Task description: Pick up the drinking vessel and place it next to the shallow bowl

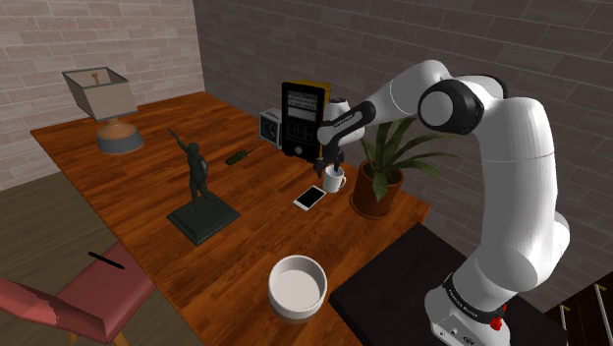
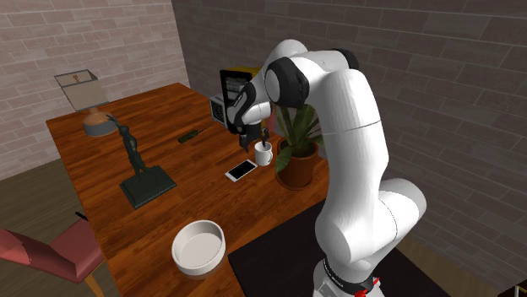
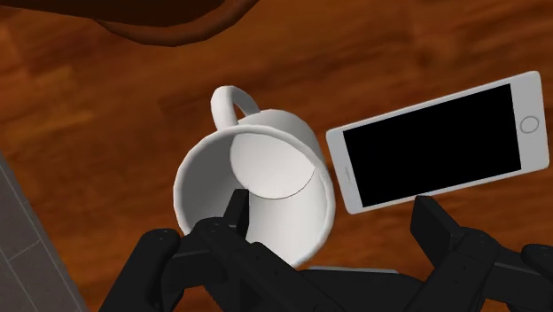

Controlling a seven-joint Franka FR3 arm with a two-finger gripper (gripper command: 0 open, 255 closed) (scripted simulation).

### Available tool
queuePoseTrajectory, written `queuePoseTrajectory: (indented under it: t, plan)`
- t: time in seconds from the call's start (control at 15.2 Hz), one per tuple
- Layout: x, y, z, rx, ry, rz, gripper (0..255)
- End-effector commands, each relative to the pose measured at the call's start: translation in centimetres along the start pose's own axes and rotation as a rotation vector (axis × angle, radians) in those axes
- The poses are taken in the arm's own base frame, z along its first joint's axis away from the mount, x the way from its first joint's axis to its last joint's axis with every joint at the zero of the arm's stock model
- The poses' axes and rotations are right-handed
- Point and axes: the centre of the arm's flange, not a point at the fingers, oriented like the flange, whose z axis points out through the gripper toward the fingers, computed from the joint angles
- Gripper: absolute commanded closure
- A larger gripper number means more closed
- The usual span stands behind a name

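A white mug (image 3: 266, 177) with a handle stands upright on the wooden table (image 1: 147, 177), beside a white phone (image 3: 439, 142). In the shoulder view the mug (image 1: 335, 180) sits just under my black gripper (image 1: 331, 165), to the left of a potted plant. My gripper (image 3: 335, 213) is open: one finger (image 3: 235, 211) hangs over the mug's inside, the other (image 3: 436, 226) stands outside it near the phone's corner. Neither finger visibly touches the mug. A white bowl (image 1: 298, 286) sits at the table's near edge, and a lamp at the far end.
A potted plant (image 1: 378, 187) stands just to the right of the mug. A black and yellow device (image 1: 302, 118) and a small clock box (image 1: 272, 126) stand against the brick wall. A dark figurine (image 1: 199, 187) rises mid-table. A red chair (image 1: 59, 300) stands below the table.
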Motion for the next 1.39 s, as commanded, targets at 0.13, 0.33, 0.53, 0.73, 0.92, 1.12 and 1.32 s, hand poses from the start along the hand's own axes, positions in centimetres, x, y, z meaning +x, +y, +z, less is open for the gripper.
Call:
queuePoseTrajectory:
  t: [0.13, 0.33, 0.53, 0.73, 0.92, 1.12, 1.32]
  plan:
    - [0.1, 0.1, 2.2, 0.000, 0.000, 0.000, 0]
    - [0.1, 0.1, 3.0, 0.000, 0.000, 0.000, 0]
    - [0.1, 0.1, 3.0, 0.000, 0.000, 0.000, 0]
    - [0.1, 0.1, 3.0, 0.000, 0.000, 0.000, 0]
    - [0.1, 0.1, 3.0, 0.000, 0.000, 0.000, 255]
    - [0.1, 0.1, 3.0, 0.000, 0.000, 0.000, 255]
    - [0.1, 0.1, 3.0, 0.000, 0.000, 0.000, 255]
